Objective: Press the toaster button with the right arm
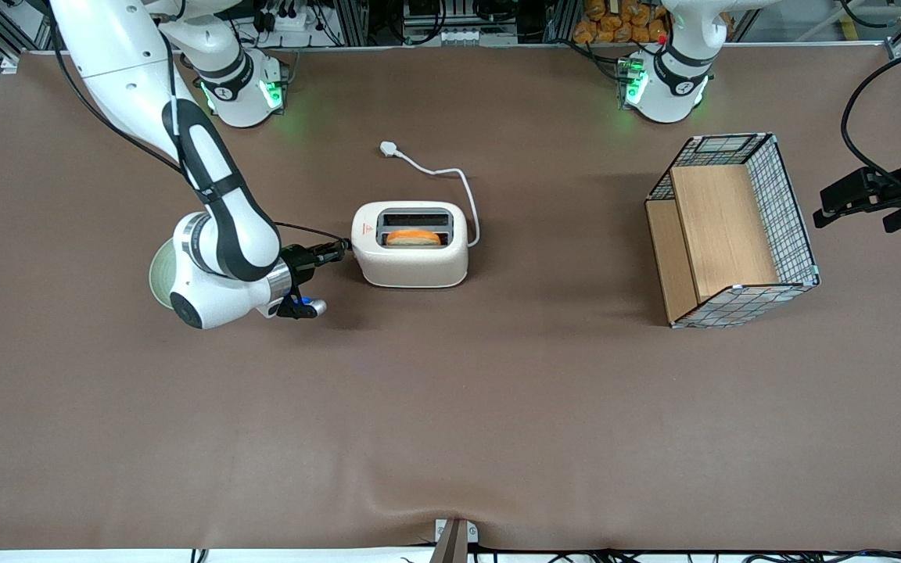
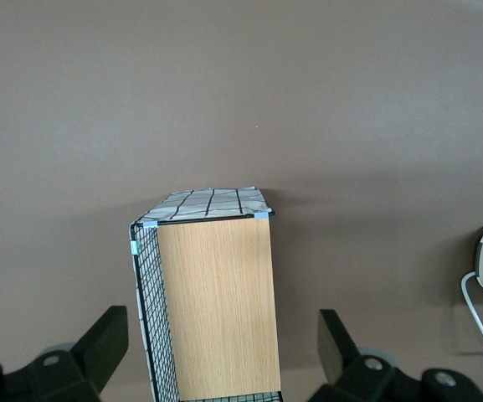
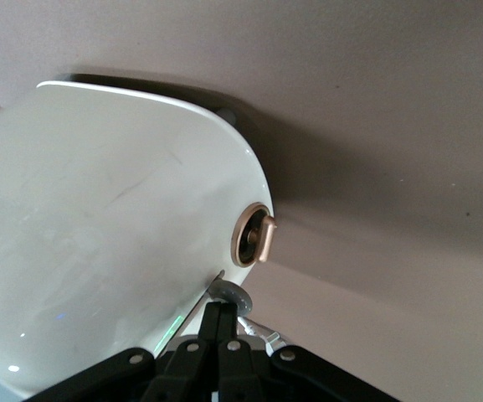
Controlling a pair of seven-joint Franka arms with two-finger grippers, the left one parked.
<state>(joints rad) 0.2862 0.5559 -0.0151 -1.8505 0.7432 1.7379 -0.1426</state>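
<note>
The gripper fingers are seen pressed together, tips set against the toaster button on the narrow end of the toaster (mid-desk, toward the working arm's end, orange slice slotted).

A wire basket with wooden boards stands on the brown table; a green plate lies toward the working arm's end.
</note>
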